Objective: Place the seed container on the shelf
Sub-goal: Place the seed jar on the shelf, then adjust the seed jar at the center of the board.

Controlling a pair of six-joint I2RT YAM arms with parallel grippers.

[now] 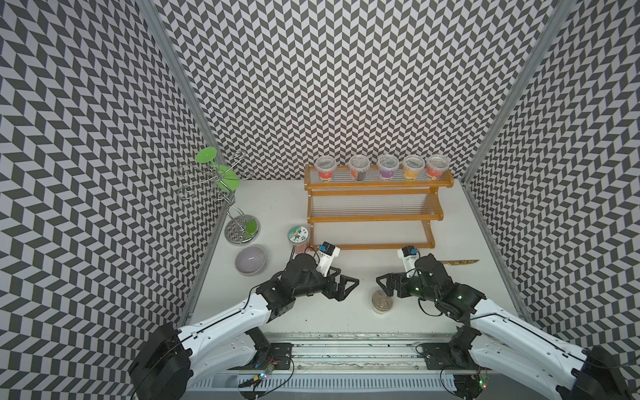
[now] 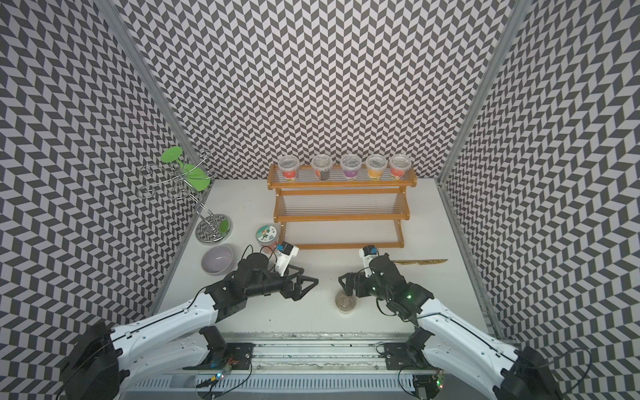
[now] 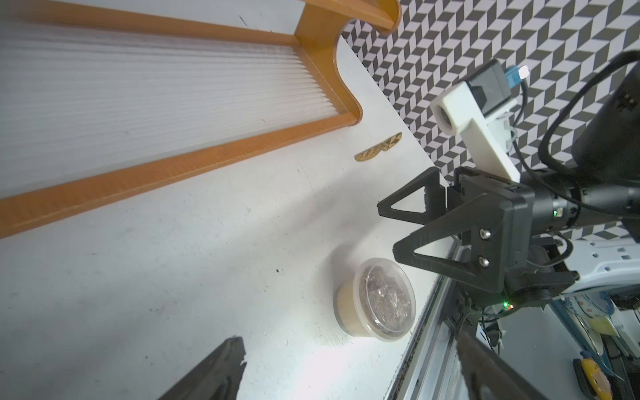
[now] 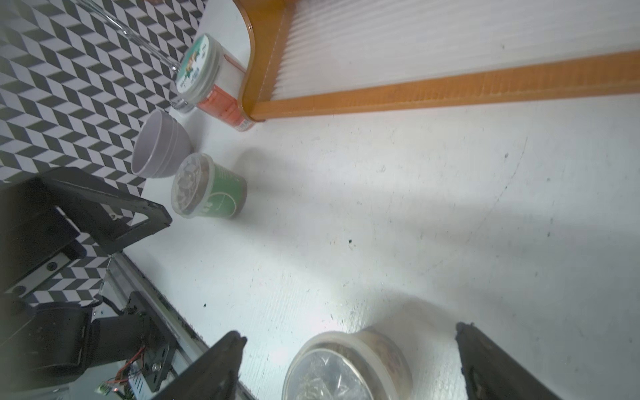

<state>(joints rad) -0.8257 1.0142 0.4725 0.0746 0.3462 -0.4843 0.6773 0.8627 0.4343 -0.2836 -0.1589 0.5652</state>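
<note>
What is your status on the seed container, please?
Left claw open, empty. Right claw open, above seed container on table. Shelf ahead, lower tiers bare; nothing between.

Black-and-white chevron-patterned walls (image 1: pixel 346 86) closed in on three sides, with silver metal corner posts (image 1: pixel 183 86) running up where they met. Down below, the scuffed white bench (image 1: pixel 346 318) sat evenly lit, and there was a brighter patch of glare (image 3: pixel 329 356) near its front edge, beside the grey metal rail (image 1: pixel 346 349).
</note>
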